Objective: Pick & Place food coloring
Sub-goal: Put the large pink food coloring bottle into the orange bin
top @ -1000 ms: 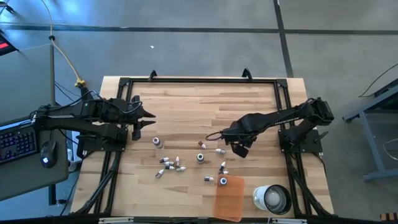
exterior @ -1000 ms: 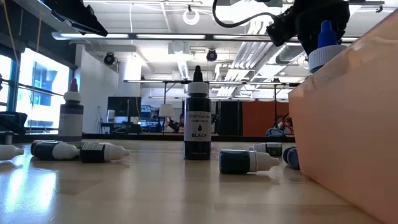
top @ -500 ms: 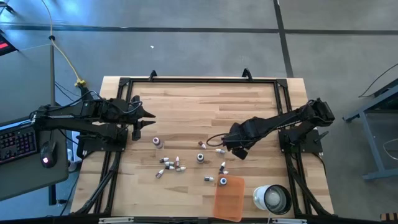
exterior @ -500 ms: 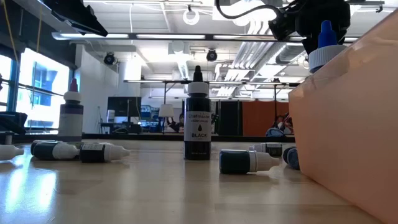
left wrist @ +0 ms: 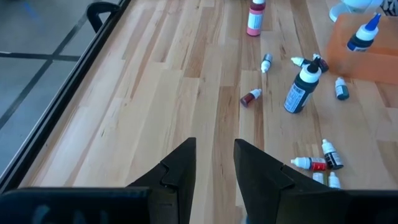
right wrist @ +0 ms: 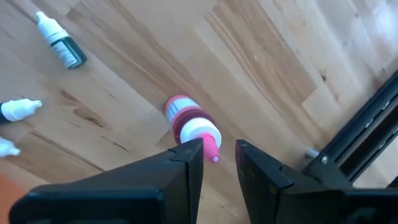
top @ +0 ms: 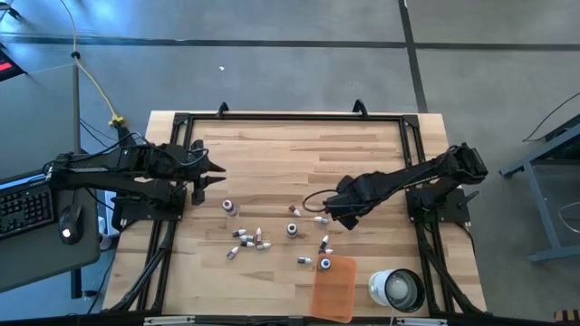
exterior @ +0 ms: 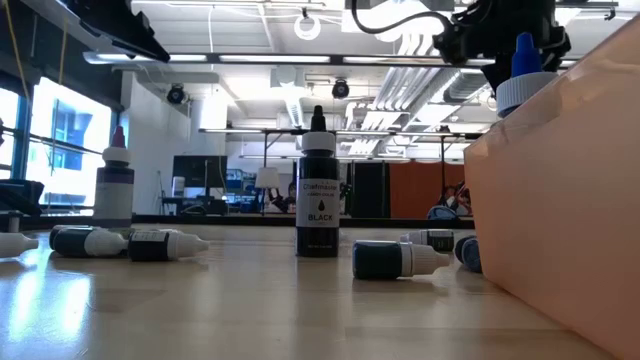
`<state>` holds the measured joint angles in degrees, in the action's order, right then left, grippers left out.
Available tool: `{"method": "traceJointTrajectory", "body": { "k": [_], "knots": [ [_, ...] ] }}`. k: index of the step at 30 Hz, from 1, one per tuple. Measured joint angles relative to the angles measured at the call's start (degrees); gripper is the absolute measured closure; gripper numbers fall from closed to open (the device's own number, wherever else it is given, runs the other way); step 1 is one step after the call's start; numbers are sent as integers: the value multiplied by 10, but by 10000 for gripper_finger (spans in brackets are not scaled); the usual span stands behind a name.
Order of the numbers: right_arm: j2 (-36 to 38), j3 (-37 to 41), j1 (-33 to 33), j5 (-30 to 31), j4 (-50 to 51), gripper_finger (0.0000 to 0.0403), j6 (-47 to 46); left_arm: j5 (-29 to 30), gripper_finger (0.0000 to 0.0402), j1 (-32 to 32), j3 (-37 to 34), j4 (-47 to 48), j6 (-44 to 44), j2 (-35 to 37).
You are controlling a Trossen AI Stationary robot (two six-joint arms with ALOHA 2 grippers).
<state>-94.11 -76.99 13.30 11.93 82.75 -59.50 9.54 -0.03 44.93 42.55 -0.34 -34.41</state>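
Since a second ago the right end effector has turned slightly in place near the scattered food coloring bottles, staying at the same height. Its fingers stand slightly parted, empty, just over an upright pink-capped bottle that is not yet between them. To grip well, I'd judge it should centre the cap in the gap, descend past the nozzle to the body, then close squarely so the bottle does not tip. The left end effector waits open near the table's left edge.
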Motion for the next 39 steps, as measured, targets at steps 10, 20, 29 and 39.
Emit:
{"method": "traceJointTrajectory", "body": {
  "k": [10,20,29,39],
  "knots": [
    [0,0,0,-11,7,316,-7,0,294,0,0,1,0,0],
    [0,0,0,-16,7,316,-10,0,294,0,0,1,0,0],
    [0,0,0,-28,3,316,-10,0,294,0,0,1,0,0],
    [0,0,0,-31,0,316,-27,0,294,0,0,1,-2,0]
  ]
}}
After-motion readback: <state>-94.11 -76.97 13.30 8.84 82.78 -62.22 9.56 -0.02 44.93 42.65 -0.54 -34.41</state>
